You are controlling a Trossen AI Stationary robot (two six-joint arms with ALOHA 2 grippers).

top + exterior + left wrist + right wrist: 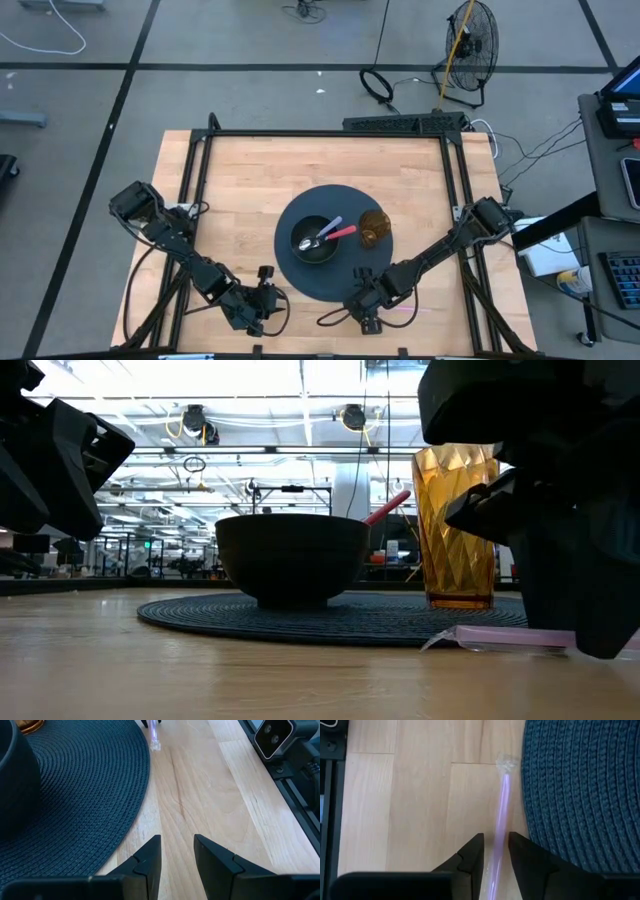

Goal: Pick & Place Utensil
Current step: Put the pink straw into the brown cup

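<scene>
A pale pink-violet utensil (pixel 502 805) lies flat on the wooden table beside the near edge of the dark round mat (pixel 580 790). It also shows in the high view (pixel 400 311) and the low view (pixel 500 636). My right gripper (pixel 495 845) is low over the utensil's handle and open, with one finger on each side of it and a narrow gap. I see no hold. My left gripper (pixel 177 845) waits open over bare wood at the mat's near left edge (pixel 262 295). The black bowl (pixel 315 240) on the mat holds a spoon and a pink-handled utensil (pixel 342 232).
An amber faceted glass (pixel 375 228) stands on the mat to the right of the bowl (pixel 290 555), close behind the right arm. The black frame rails (pixel 455 200) border the table. Bare wood lies along the near edge between the two grippers and on the far half.
</scene>
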